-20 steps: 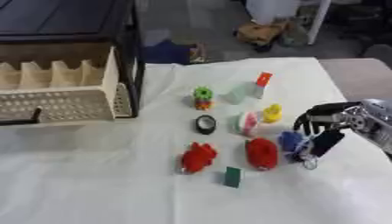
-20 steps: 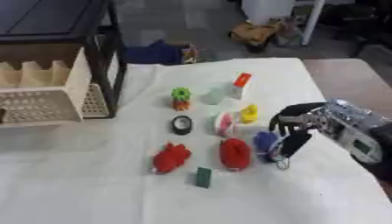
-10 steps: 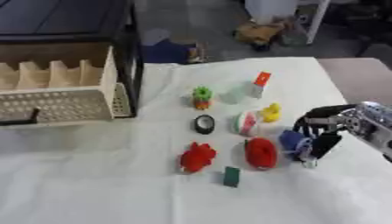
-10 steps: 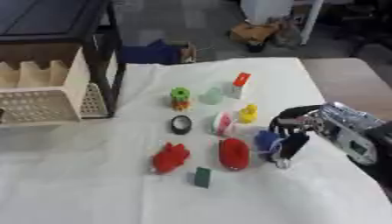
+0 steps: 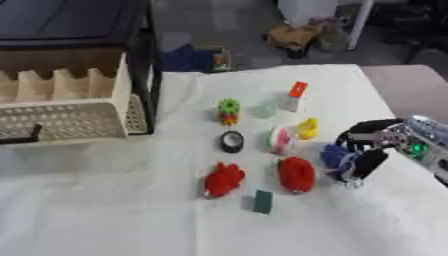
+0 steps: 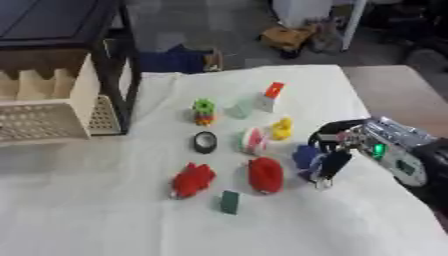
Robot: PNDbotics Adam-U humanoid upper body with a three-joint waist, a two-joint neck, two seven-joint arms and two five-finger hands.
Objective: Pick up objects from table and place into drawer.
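At the right of the frame the right hand (image 5: 372, 150) lowers curled fingers (image 5: 366, 165) around a blue object (image 5: 333, 155) lying on the white-covered bench (image 5: 122, 210), just right of a red toy (image 5: 297, 174), with the drawer (image 5: 66, 107) at upper left.
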